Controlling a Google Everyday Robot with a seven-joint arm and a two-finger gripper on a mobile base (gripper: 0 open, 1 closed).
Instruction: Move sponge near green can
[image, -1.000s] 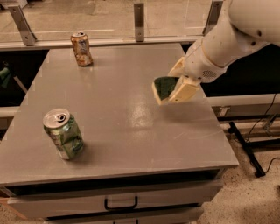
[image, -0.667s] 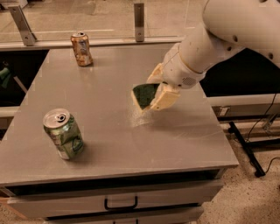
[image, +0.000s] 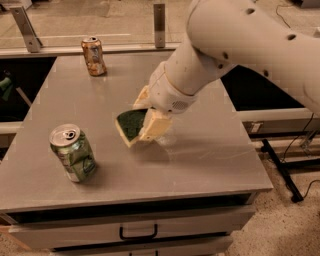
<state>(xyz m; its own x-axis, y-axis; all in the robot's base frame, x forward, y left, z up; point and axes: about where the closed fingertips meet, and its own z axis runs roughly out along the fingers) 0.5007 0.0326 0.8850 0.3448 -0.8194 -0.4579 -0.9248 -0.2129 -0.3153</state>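
The sponge (image: 129, 125), pale yellow foam with a dark green face, is held tilted just above the grey table (image: 210, 150) near its middle. My gripper (image: 146, 116) is shut on the sponge, one cream finger (image: 155, 125) in front of it and one behind. The green can (image: 73, 153), green and white with a silver top, stands slightly tilted at the front left of the table, about a can's length to the left of the sponge.
An orange-brown can (image: 93, 56) stands at the table's back left. A drawer with a black handle (image: 138, 234) is under the table's front edge. A metal rail (image: 159, 20) runs behind the table. Cables and a black stand (image: 282, 165) lie on the floor at the right.
My gripper has carried the sponge from the table's right side leftward and toward the front, closer to the green can. Both cans have stayed in place.
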